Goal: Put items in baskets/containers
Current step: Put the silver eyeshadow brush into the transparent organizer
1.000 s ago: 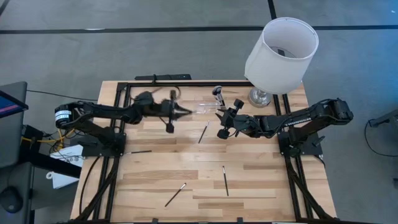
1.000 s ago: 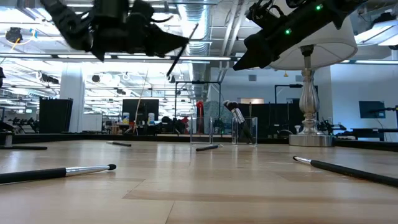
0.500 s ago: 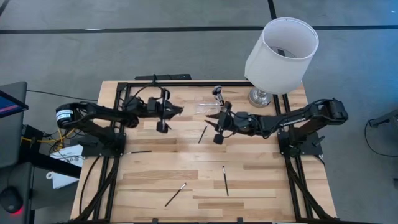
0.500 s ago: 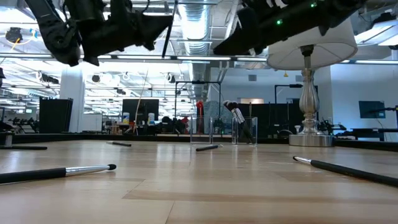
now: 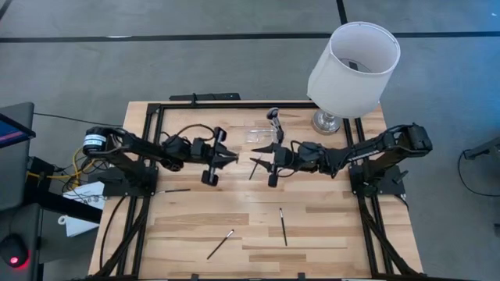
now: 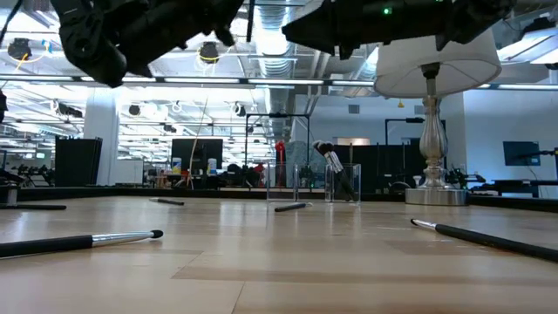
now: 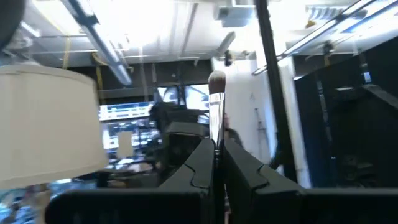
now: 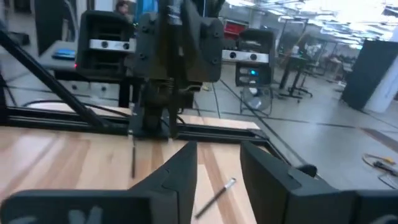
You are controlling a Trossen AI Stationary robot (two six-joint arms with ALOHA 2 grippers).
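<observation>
From above, the left end effector (image 5: pixel 231 159) and right end effector (image 5: pixel 258 161) face each other over the middle of the wooden desk (image 5: pixel 336 226), tips near together. A clear organizer (image 5: pixel 262 133) sits just behind them, with a brush head (image 5: pixel 273 114) standing up at its right end. The white lampshade (image 5: pixel 354 59) and its silver base (image 5: pixel 326 121) occupy the back right corner. Loose makeup brushes lie about: one (image 5: pixel 254 167) under the right end effector, one (image 5: pixel 176 190) by the left arm's base, two black-handled ones toward the front.

From desk height, both arms hang dark overhead. The organizer (image 6: pixel 314 183) stands far back in the middle, a brush (image 6: pixel 290 207) lying before it. A brush (image 6: pixel 83 242) crosses the near left, another (image 6: pixel 488 237) the near right; the lamp stem (image 6: pixel 432 139) rises at right.

The left wrist camera shows its fingers (image 7: pixel 198 165) pressed together on a dark-handled brush (image 7: pixel 216 102) pointing upward, lampshade (image 7: pixel 50 124) alongside.

The right wrist camera shows its fingers (image 8: pixel 180 171) parted with nothing between them, the left arm (image 8: pixel 171 56) straight ahead, a black-handled brush (image 8: pixel 216 196) on the desk beneath.
</observation>
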